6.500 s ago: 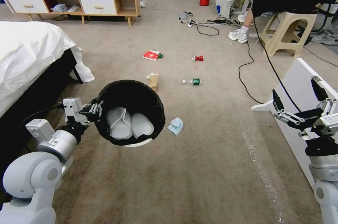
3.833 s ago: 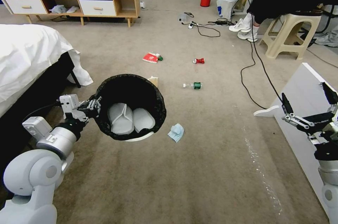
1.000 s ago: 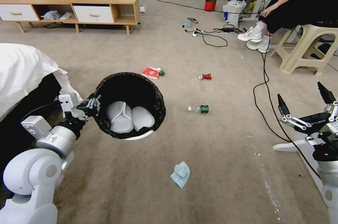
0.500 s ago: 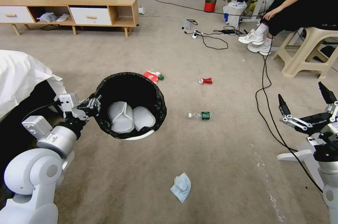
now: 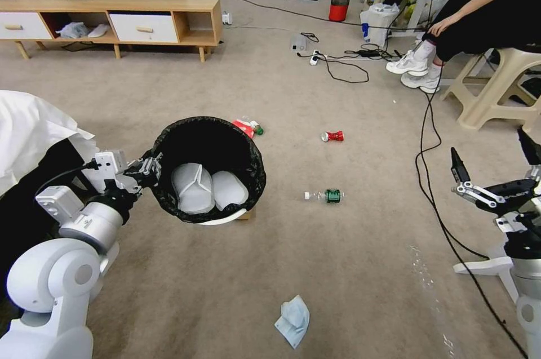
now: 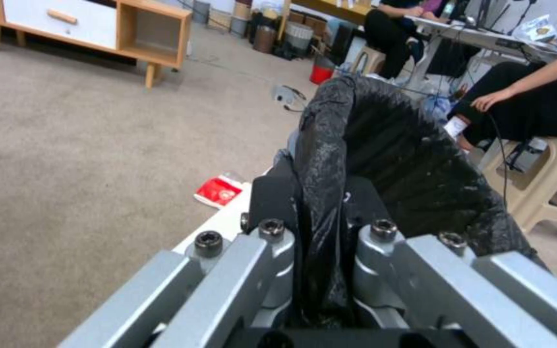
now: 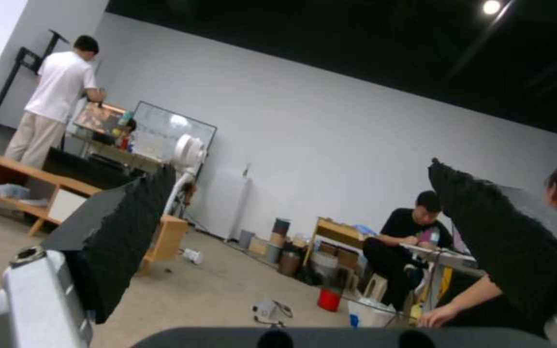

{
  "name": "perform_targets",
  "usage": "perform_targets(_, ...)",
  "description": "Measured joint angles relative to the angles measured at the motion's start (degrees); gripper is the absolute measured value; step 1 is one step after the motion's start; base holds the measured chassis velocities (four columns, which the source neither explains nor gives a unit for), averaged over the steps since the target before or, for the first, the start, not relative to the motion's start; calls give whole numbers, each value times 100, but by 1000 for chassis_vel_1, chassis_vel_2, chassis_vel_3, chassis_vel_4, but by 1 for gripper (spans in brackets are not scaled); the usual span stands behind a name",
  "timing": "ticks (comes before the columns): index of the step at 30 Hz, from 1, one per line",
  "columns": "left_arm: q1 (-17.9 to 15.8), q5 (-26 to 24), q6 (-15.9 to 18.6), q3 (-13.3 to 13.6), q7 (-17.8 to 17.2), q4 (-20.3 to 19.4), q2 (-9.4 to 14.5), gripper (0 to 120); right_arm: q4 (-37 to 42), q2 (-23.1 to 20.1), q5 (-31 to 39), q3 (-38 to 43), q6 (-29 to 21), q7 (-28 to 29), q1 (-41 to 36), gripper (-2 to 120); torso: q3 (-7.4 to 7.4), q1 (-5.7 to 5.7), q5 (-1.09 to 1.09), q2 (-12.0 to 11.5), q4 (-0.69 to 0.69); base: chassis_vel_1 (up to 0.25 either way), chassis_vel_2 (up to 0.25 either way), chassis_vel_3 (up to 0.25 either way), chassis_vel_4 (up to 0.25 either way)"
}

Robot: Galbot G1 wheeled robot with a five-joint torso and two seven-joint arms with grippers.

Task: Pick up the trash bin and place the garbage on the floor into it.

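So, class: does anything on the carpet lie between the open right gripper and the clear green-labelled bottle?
Yes. A black cable trails across the carpet between the right gripper and the bottle. The gripper is raised, so it could likely pass over it.

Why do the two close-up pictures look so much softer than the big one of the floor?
Left wrist view: the left gripper and trash bin rim sit close, slightly soft. Right wrist view: the open right gripper looms dark against a hazy room. Head view: evenly lit.

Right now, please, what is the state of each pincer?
Left pincer: shut on the rim of the small round white plastic bin with black bag lining, held off the carpet.
Right pincer: open, holding nothing.
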Motion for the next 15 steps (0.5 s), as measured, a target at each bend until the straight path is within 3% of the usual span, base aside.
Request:
perform_targets(10, 19, -11, -4, -26, -7, -12, 14, 7, 22, -53, -20, -120, 3, 212, 31, 100, 0, 0, 0, 0, 0, 0, 0, 0, 0)
perform_targets(15, 34, -25, -5, -27, -15, 9, 22, 7, 212, -418, 260, -467, -206, 695, -39, 100, 0, 0, -1, 0, 0, 0, 0, 0, 0)
